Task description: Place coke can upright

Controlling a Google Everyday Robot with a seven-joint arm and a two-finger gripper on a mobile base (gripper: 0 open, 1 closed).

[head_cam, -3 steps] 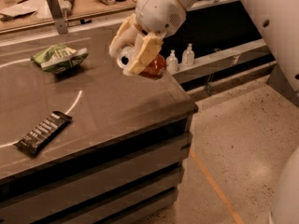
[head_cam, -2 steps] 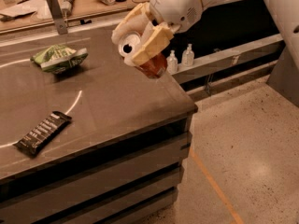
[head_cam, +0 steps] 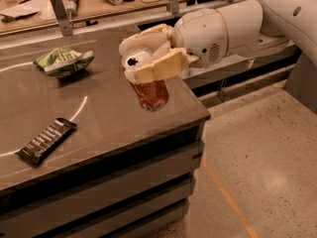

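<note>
**Coke can turned near upright, in grasp**

Found the gripper (head_cam: pixel 132 61) at the top of the coke can (head_cam: pixel 151 94), fingers (head_cam: pixel 161 66) drawn in narrow and clamped on its upper part, one behind the can and one in front. Noted the silver top showing between them, facing up and slightly left. Noted the red body hanging below the fingers, close to upright with a slight lean. Noted the bench (head_cam: pixel 99 113) under the can, with its right edge just right of the can. Cannot tell whether the base touches the bench or sits just above it.

Compared with 0.7 s ago:
- Read the can as lower and a little further left in view.
- Then strongly tilted and mostly hidden behind the fingers; now most of the red body exposed.
- Read the arm (head_cam: pixel 223 26) as lying level to the right of the can; earlier slanting down from the upper right.
- Same grip on the can in both.

Logged no shift in the green chip bag (head_cam: pixel 63 61), well left of and behind the can, nor in the black candy bar (head_cam: pixel 46 140), well left of and in front of it.
</note>
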